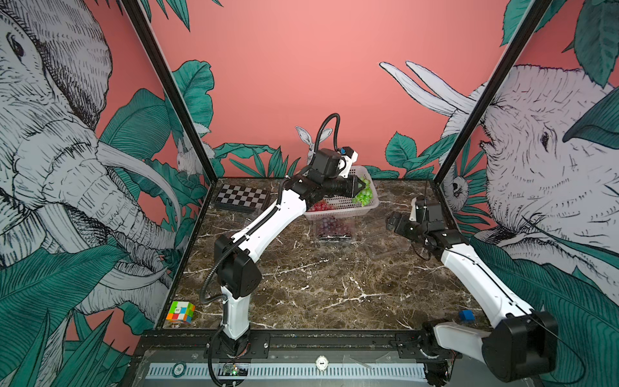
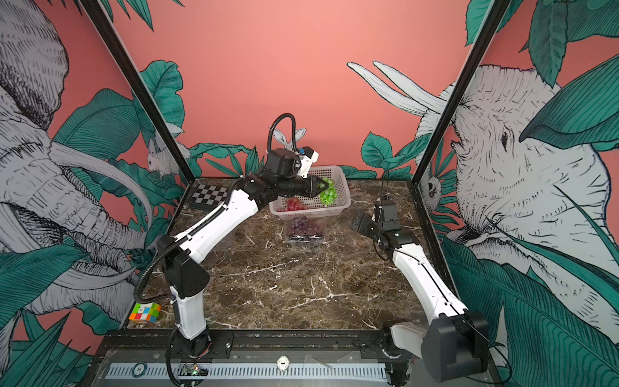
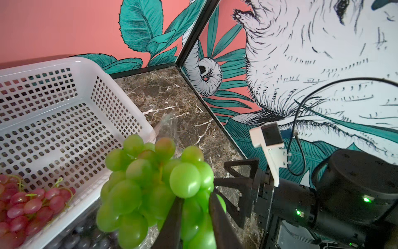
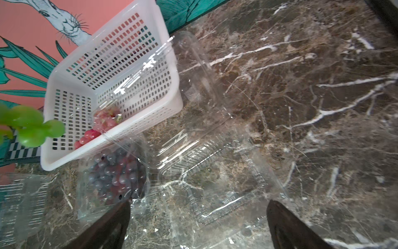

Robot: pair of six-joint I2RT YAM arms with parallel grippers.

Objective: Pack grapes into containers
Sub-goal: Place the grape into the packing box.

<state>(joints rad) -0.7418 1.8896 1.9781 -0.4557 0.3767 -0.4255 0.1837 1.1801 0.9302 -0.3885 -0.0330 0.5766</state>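
Observation:
My left gripper [image 3: 196, 198] is shut on a bunch of green grapes [image 3: 150, 185], which hangs in the air over the right end of the white basket [image 1: 341, 214]. The held bunch [image 1: 363, 196] [image 2: 327, 193] shows in both top views. Red grapes [image 1: 320, 206] [image 4: 90, 133] lie in the basket. In front of the basket, a clear container [image 4: 86, 207] holds purple grapes [image 4: 114, 170] [image 1: 333, 226]. To its right an empty clear container [image 4: 215, 179] [image 1: 385, 244] lies open. My right gripper [image 4: 199, 202] [image 1: 393, 221] hovers open just above it, holding nothing.
Another clear container [image 4: 19, 200] lies left of the purple one. A chessboard [image 1: 241, 197] sits at the back left. A colour cube [image 1: 180, 311] is at the front left corner and a blue block [image 1: 466, 315] at the front right. Printed walls close in three sides.

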